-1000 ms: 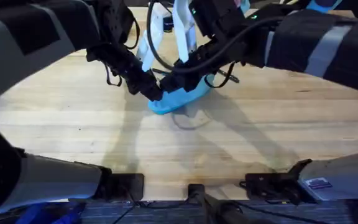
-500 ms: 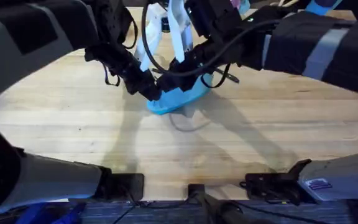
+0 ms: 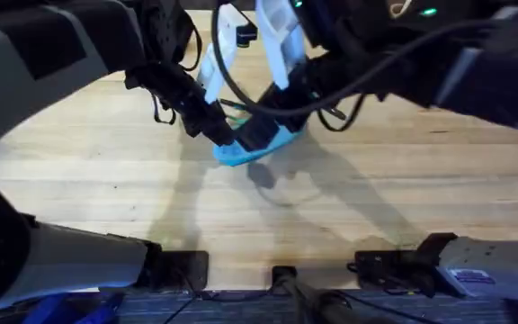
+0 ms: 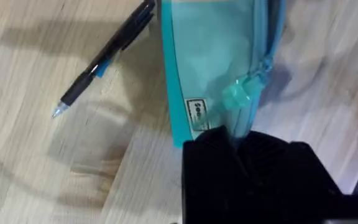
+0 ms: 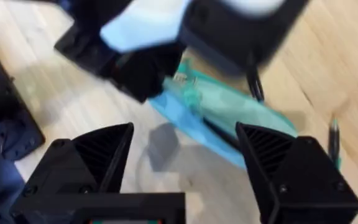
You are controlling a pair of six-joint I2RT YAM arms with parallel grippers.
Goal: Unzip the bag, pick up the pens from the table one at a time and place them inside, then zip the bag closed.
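The light-blue bag [image 3: 272,144] lies on the table [image 3: 106,180] at the far middle. My left gripper [image 3: 225,135] is shut on the bag's near-left end [image 4: 194,115], just past the teal pull [image 4: 238,93]. My right gripper [image 5: 185,132] hovers open above the bag [image 5: 229,115], touching nothing; in the overhead view the right gripper [image 3: 257,135] sits close beside the left one. The zipper's teal pull [image 5: 185,84] lies near the left gripper's black fingers [image 5: 138,71]. One dark pen [image 4: 104,56] lies beside the bag, and a pen [image 5: 334,134] also shows past the bag's far end.
Both arms crowd the far middle of the table, and white arm links [image 3: 277,40] rise behind the bag. Bare wood [image 3: 268,225] stretches between the bag and the arm bases [image 3: 183,268] at the near edge.
The right arm has lifted and swung a little to the right, drawing its gripper up off the bag. The left gripper and the bag have stayed put.
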